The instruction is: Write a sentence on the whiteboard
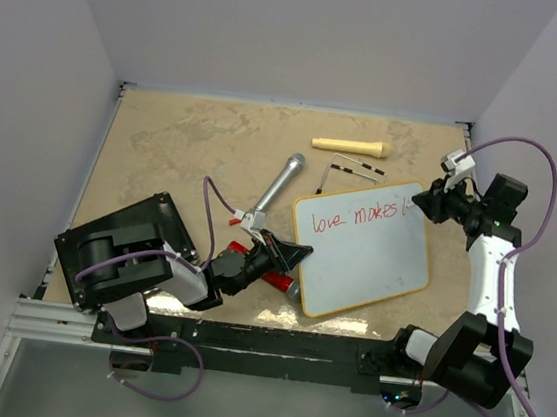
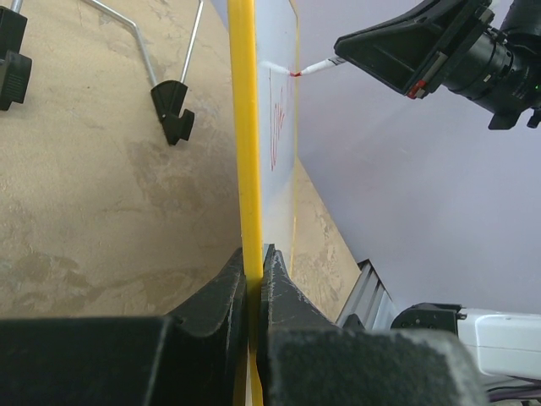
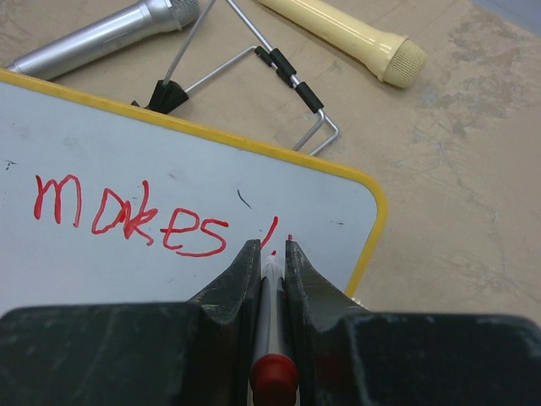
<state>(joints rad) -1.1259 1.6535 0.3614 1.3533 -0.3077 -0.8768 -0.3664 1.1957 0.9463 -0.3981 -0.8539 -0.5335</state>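
Note:
The whiteboard (image 1: 373, 265) lies at the middle right of the table, white with a yellow rim. On its top line stands the sentence (image 1: 356, 215) in red: "love makes" and one further stroke. My left gripper (image 1: 298, 256) is shut on the board's left rim (image 2: 246, 127), the fingers (image 2: 283, 296) pinching it edge-on. At the board's top right corner my right gripper (image 1: 428, 200) is shut on a red marker (image 3: 272, 321). Its tip rests on the board just after "makes" (image 3: 127, 216). The left wrist view shows that tip (image 2: 297, 74) touching the surface.
A silver microphone (image 1: 280, 182) and a cream microphone (image 1: 351, 145) lie beyond the board. A bent wire stand (image 1: 348, 168) lies next to its top edge. A black flat box (image 1: 120, 226) sits at the left. Red items (image 1: 275, 279) lie under the left gripper.

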